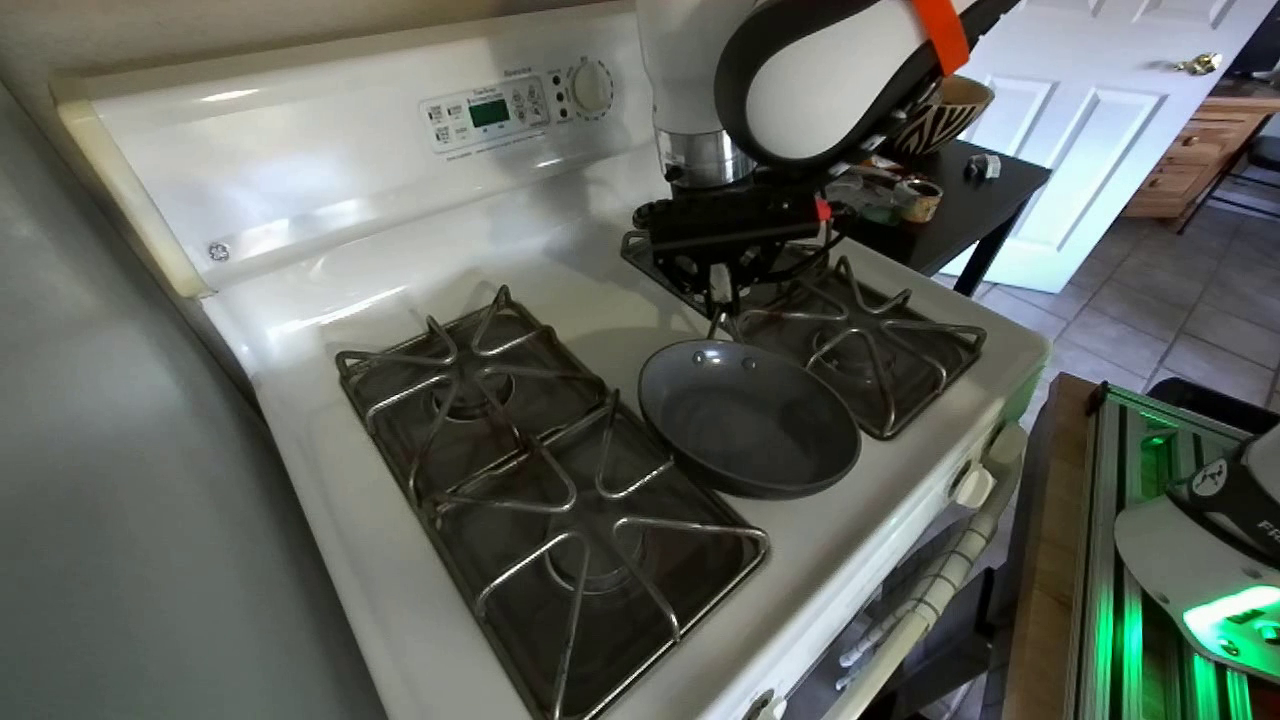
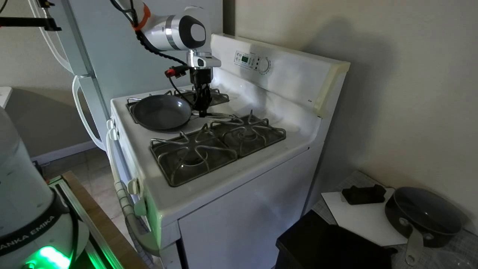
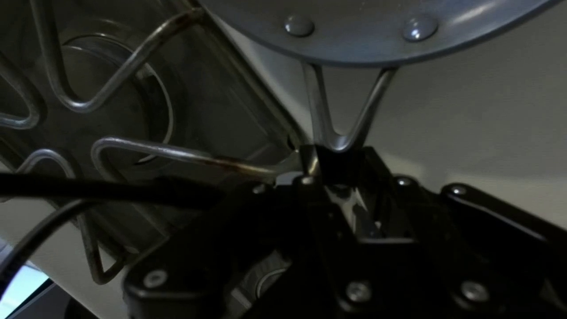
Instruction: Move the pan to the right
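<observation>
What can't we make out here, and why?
Gripped stretch of the handle, wrist view: covered by the gripper.
Far rim of the pan, wrist view: cut off by the top edge.
Pan underside, both exterior views: hidden by the pan's own body.
Fine print on the control panel, both exterior views: too small.

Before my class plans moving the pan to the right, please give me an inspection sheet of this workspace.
Surface: white stovetop, burner grates on both sides.
Job's things: pan, over the strip between the grate pairs; whether it touches the stovetop, I can't tell.
Clutter: off the stovetop, a saucepan, black object and patterned bowl.
Fingers: closed on the pan's handle.
Cables: black cable leads down toward the fingers; dark cable lengths also cross the wrist view's left side.
Surroundings: refrigerator, white door, robot base glowing green.
</observation>
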`<action>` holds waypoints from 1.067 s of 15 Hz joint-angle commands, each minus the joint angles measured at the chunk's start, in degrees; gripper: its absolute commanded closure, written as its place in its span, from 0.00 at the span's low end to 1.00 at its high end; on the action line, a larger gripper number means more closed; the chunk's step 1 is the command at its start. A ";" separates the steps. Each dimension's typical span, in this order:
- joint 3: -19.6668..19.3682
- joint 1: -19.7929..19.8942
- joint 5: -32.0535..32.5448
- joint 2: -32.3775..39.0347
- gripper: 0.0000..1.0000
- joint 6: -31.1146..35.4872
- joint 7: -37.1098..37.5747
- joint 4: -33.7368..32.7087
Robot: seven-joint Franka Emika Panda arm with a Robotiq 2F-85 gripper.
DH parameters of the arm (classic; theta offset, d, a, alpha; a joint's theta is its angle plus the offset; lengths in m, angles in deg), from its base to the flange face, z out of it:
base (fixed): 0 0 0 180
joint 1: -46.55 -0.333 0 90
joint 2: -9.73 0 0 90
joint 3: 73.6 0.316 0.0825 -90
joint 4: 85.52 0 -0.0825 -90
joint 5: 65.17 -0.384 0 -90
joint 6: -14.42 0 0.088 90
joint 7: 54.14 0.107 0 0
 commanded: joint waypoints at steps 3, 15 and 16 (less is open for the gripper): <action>-0.53 0.88 1.67 -3.54 0.95 2.11 2.45 3.98; 0.41 1.55 1.15 -3.41 0.29 6.42 -2.18 5.27; 0.38 1.49 1.37 -3.11 0.21 6.94 -2.62 5.48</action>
